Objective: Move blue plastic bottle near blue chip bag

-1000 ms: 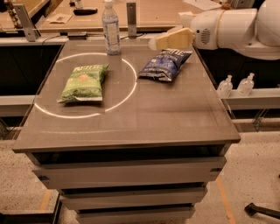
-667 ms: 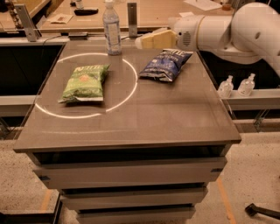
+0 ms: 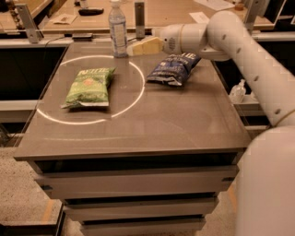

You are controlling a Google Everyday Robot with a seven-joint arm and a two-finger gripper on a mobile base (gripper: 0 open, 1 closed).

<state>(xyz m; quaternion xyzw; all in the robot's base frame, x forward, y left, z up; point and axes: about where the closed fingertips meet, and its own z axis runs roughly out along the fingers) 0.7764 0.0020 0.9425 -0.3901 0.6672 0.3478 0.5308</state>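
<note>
The blue plastic bottle point(image 3: 118, 30) stands upright with its white cap on at the back edge of the brown table point(image 3: 161, 124), left of centre. The blue chip bag point(image 3: 173, 69) lies flat at the back right of the table, clear of the bottle. My gripper point(image 3: 134, 49) hovers above the table between the two, just right of the bottle's lower half and pointing left at it. It holds nothing. My white arm point(image 3: 239, 50) reaches in from the right, above the chip bag.
A green chip bag point(image 3: 88, 86) lies on the left inside a white painted circle point(image 3: 138, 87). A grey upright post point(image 3: 139, 13) stands just behind the bottle. A small pump bottle point(image 3: 238, 90) sits on a shelf to the right. A wooden counter point(image 3: 184, 11) runs behind.
My gripper has moved left across the back of the table, from beside the blue chip bag to close beside the bottle. Bottle and bags have not moved.
</note>
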